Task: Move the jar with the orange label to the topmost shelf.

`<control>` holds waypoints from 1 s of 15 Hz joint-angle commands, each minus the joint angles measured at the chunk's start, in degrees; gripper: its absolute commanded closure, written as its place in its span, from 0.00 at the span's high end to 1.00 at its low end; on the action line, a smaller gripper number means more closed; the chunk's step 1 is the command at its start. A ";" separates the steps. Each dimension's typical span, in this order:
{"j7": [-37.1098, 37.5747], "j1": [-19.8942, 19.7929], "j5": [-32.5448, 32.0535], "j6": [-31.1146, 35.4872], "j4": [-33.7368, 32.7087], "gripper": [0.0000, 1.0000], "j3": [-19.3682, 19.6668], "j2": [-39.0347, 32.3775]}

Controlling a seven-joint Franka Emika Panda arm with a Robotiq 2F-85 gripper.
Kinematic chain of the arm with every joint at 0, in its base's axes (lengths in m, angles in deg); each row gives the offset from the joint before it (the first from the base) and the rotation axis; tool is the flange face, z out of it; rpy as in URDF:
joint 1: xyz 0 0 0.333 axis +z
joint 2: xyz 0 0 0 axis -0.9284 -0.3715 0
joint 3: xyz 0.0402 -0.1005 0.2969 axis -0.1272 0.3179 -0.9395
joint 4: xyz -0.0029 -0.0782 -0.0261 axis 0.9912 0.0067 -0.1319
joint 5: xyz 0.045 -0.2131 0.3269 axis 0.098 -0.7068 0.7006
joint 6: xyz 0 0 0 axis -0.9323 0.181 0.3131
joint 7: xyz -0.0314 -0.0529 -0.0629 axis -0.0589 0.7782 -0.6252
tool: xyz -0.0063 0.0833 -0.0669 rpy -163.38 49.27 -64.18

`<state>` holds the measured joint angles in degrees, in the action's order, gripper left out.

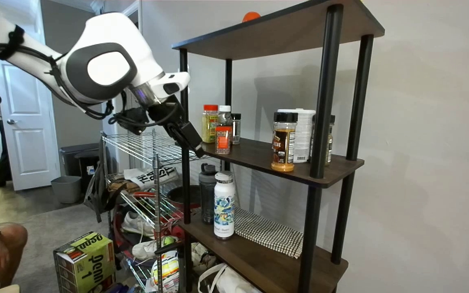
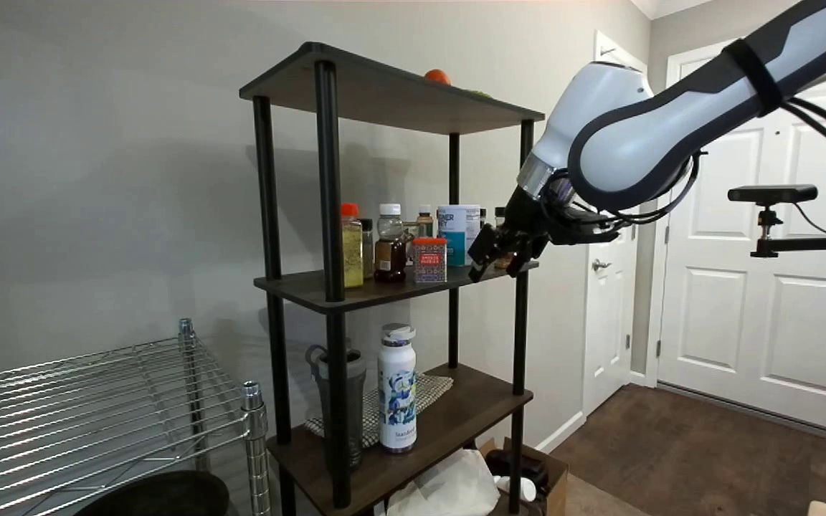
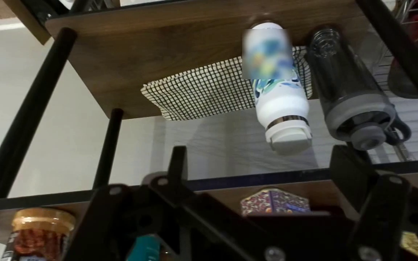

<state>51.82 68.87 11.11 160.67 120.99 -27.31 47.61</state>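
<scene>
The jar with the orange label (image 1: 223, 139) is small and patterned, and stands upright near the front edge of the middle shelf. It also shows in an exterior view (image 2: 429, 260) with a reddish-orange top, and in the wrist view (image 3: 274, 202), partly hidden behind the gripper. My gripper (image 1: 196, 151) is tilted downward near the front edge of the middle shelf, apart from the jar. In an exterior view the gripper (image 2: 497, 264) is right of the jar. In the wrist view the fingers (image 3: 261, 157) are wide apart and empty. The topmost shelf (image 1: 275, 38) shows in both exterior views (image 2: 391, 97).
Beside the jar stand a yellow bottle with a red cap (image 1: 209, 124) and a white-capped bottle (image 2: 390, 244). A spice jar (image 1: 284, 142) and white canister (image 1: 303, 134) stand farther along. Black posts (image 1: 328, 93) frame the shelves. An orange round object (image 1: 251, 16) lies on top.
</scene>
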 commanded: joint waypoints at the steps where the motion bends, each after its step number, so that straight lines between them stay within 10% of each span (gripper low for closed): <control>1: -5.40 1.79 1.23 0.22 -1.16 1.00 0.42 -0.71; 9: -3.64 1.02 0.96 -0.12 -1.38 1.00 -0.46 -0.54; 15: 2.28 -6.94 -4.83 8.50 -2.09 1.00 -5.23 -4.01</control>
<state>51.06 65.82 8.88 164.03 119.68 -30.09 46.40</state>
